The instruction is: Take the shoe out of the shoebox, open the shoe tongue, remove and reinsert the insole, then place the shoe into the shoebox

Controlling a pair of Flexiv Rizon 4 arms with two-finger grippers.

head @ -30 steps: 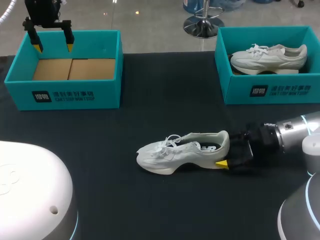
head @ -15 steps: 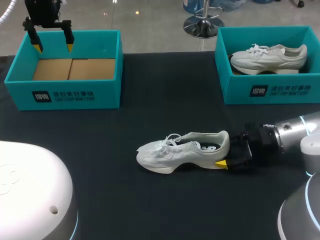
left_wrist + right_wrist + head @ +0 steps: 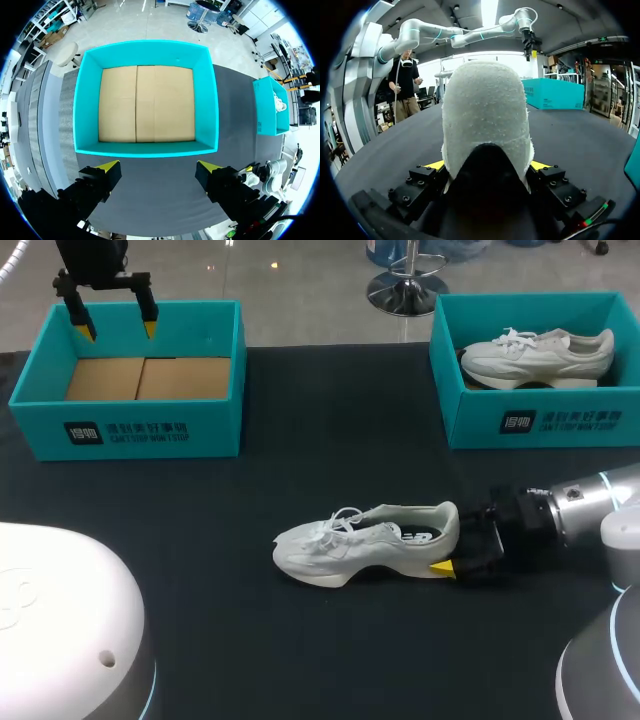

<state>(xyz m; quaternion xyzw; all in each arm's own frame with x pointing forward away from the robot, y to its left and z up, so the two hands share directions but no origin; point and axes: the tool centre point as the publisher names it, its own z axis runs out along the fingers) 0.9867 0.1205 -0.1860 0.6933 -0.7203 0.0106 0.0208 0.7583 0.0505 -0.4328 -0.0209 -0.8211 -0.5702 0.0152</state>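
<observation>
A white sneaker lies on its sole in the middle of the black table, toe toward my left. My right gripper comes in low from the right and is shut on its heel. In the right wrist view the heel fills the space between the fingers, and both yellow tips press its sides. The empty teal shoebox stands at the back left, its cardboard floor bare. My left gripper hangs open above its far rim, with nothing between the fingers; below it lies the box.
A second teal box at the back right holds another white sneaker. My left arm's white base fills the front left corner. Black table surface lies between the two boxes and around the shoe.
My right gripper stayed shut on the shoe's heel. My left gripper rose a little over the empty box. The shoe stayed put.
</observation>
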